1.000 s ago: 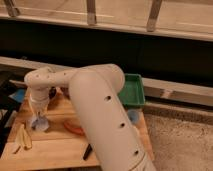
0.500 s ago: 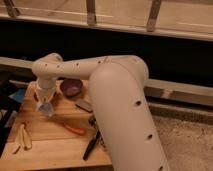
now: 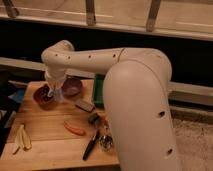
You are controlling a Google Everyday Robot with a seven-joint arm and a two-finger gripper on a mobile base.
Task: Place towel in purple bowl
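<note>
The purple bowl (image 3: pixel 72 87) sits at the back of the wooden table, left of centre. My gripper (image 3: pixel 53 90) hangs from the big white arm just left of that bowl, over the right edge of a dark red bowl (image 3: pixel 43 96). It is shut on a pale towel (image 3: pixel 57 95) that dangles below it, between the two bowls. The towel is beside the purple bowl, not in it.
A green tray (image 3: pixel 98 91) stands at the back, right of the purple bowl. On the wooden table (image 3: pixel 45 150) lie a carrot (image 3: pixel 75 129), a dark block (image 3: pixel 84 105), a black-handled utensil (image 3: pixel 91 145) and pale banana-like pieces (image 3: pixel 22 138) at the front left. The arm's body fills the right side.
My gripper has carried the towel from the table's front left back and to the right, up to the two bowls.
</note>
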